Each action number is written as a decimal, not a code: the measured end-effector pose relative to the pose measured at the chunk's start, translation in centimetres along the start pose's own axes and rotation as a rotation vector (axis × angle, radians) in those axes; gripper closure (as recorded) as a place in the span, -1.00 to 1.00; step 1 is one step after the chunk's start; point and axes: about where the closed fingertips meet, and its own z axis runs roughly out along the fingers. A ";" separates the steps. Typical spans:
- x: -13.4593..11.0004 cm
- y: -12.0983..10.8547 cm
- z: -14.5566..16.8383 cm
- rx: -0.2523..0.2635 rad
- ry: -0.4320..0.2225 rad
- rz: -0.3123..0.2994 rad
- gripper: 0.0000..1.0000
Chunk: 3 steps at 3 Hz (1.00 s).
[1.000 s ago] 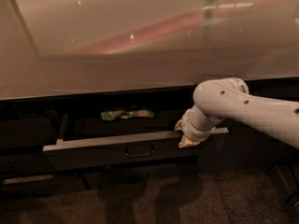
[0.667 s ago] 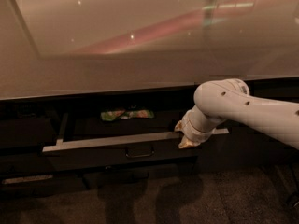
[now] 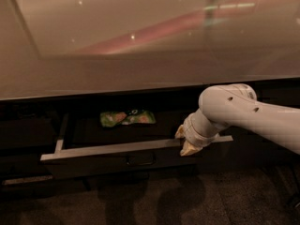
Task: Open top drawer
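the top drawer [image 3: 101, 151] stands partly open under the front edge of the desk [image 3: 140, 74], its pale rim well forward of the dark fronts beside it. a small loop handle [image 3: 140, 161] sits at the middle of its front. the hand [image 3: 183, 141] is at the right part of that rim, one cream fingertip [image 3: 180, 132] inside and the other outside, grasping the rim. a green packet [image 3: 127, 117] lies inside the drawer towards the back. the white arm [image 3: 248, 116] reaches in from the right.

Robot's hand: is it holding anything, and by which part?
The hand seems to grip the top drawer by its pale front rim, right of the small loop handle, not by the handle itself.
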 end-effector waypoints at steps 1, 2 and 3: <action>-0.4 0.6 -0.5 0.022 -0.008 -0.019 1.00; -1.0 1.7 -0.5 0.038 -0.030 -0.036 1.00; -0.9 2.2 -0.5 0.034 -0.033 -0.041 1.00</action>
